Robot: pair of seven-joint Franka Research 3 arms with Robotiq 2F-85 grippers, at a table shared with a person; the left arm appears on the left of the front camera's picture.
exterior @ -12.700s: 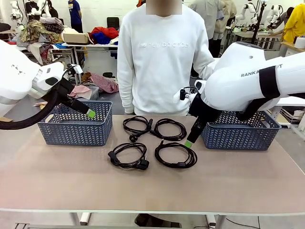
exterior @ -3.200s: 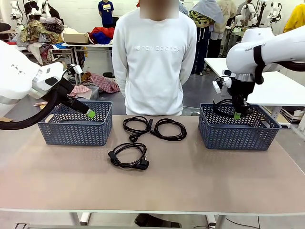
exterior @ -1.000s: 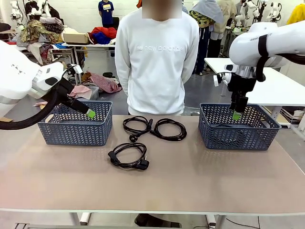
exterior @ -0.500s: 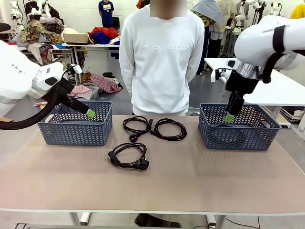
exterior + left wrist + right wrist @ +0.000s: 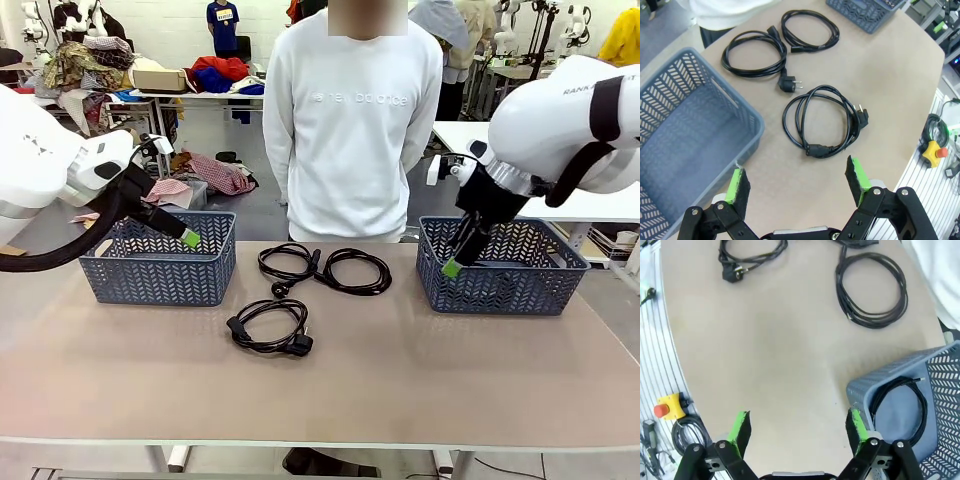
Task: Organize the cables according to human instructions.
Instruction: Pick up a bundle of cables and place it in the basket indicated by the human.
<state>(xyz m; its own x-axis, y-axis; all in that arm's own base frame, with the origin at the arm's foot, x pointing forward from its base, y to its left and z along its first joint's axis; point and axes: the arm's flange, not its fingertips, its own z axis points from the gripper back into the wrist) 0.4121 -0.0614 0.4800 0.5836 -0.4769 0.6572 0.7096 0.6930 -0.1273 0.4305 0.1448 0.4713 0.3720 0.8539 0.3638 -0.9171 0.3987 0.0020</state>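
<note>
Three coiled black cables lie on the table: one (image 5: 288, 263) and another (image 5: 355, 270) at the far middle, a third (image 5: 270, 327) nearer me. The left wrist view has them too, the near coil (image 5: 822, 122) lying closest. A fourth cable (image 5: 900, 381) rests inside the right blue basket (image 5: 940, 370). My right gripper (image 5: 452, 268) hangs open and empty at that right basket's (image 5: 500, 285) left rim; its own view (image 5: 799, 425) looks down past the basket's corner. My left gripper (image 5: 190, 238) is open and empty over the left basket (image 5: 160, 270), its jaws wide apart in its own view (image 5: 796, 182).
A person in a white sweatshirt (image 5: 350, 120) stands at the far edge behind the cables, hands not on the table. Bare tabletop (image 5: 400, 380) stretches across the front. An emergency-stop button (image 5: 662, 410) and loose wires sit off the table's edge.
My right arm has swung from above the middle of the right basket down and left to its left rim. One cable went into that basket earlier. The left arm has not moved.
</note>
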